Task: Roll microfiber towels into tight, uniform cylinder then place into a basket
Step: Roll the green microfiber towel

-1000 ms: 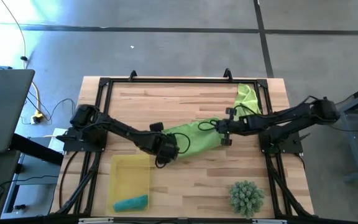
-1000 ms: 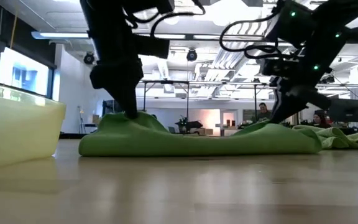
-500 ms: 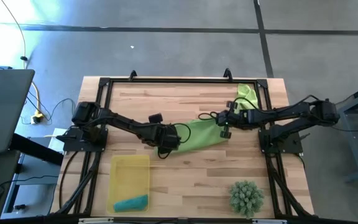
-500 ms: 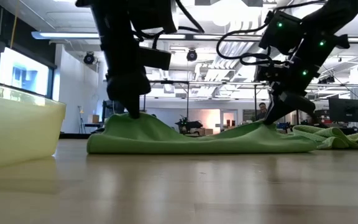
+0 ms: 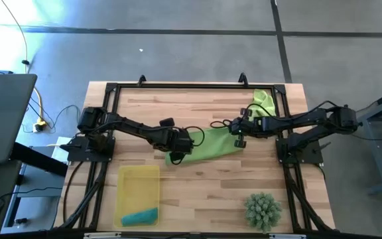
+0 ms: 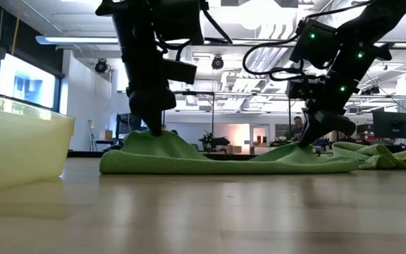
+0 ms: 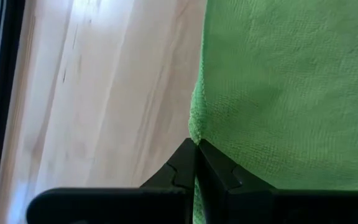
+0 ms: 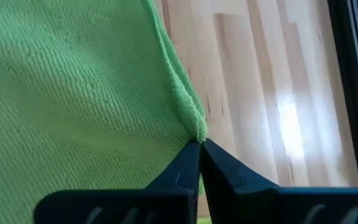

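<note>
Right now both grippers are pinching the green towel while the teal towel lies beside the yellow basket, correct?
Not quite: the high view shows the teal towel inside the basket, not beside it. The left gripper and right gripper do pinch the green towel.

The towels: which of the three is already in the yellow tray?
The small teal towel, lying in the yellow basket. Both green ones are outside it: one stretched mid-table, one bunched at the far edge.

Overhead looks straight down, low looks level — wrists close on cloth [image 7: 278, 81].
</note>
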Robot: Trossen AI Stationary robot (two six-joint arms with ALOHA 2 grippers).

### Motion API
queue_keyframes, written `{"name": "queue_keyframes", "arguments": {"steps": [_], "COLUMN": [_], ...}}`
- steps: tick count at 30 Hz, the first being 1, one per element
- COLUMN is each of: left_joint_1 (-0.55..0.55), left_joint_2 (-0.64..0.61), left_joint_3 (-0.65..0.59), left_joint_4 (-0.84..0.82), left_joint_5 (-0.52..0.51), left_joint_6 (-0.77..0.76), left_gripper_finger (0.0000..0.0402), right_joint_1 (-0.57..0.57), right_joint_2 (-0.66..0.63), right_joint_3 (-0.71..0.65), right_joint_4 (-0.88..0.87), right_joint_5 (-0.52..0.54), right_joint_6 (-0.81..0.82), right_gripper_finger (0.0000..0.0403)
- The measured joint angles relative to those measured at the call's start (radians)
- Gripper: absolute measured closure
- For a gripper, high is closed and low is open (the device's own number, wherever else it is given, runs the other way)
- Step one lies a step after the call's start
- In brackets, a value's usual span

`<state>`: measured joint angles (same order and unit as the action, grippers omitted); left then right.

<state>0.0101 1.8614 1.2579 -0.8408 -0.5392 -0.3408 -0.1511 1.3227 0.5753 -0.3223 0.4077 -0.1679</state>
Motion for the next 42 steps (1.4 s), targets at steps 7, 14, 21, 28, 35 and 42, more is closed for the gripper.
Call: {"name": "queue_keyframes", "arguments": {"steps": [7,14,21,28,35,42], "left_joint_1": [-0.002,-0.001,-0.001,-0.002,-0.002,-0.002], "left_joint_2": [0.0,0.0,0.0,0.0,0.0,0.0], "left_joint_3": [0.0,0.0,0.0,0.0,0.0,0.0], "left_joint_4": [0.042,0.042,0.039,-0.022,-0.039,-0.038], "left_joint_5": [0.01,0.008,0.007,0.008,0.034,0.09], "left_joint_6": [0.057,0.057,0.057,0.013,-0.014,-0.008], "left_gripper_finger": [0.0401,0.0401,0.0401,0.0401,0.0401,0.04], "right_joint_1": [0.0,0.0,0.001,0.001,0.001,0.001], "right_joint_2": [-0.009,-0.009,-0.009,-0.009,-0.005,-0.005], "right_joint_3": [0.008,0.117,0.076,0.024,0.015,0.015], "right_joint_4": [-0.015,-0.227,-0.204,-0.121,-0.106,-0.103], "right_joint_5": [0.007,-0.027,-0.228,-0.227,-0.227,-0.227], "right_joint_6": [-0.039,0.207,0.349,0.352,0.325,0.287], "right_gripper_finger": [0.0319,0.0265,0.0269,0.0274,0.0275,0.0275]}}
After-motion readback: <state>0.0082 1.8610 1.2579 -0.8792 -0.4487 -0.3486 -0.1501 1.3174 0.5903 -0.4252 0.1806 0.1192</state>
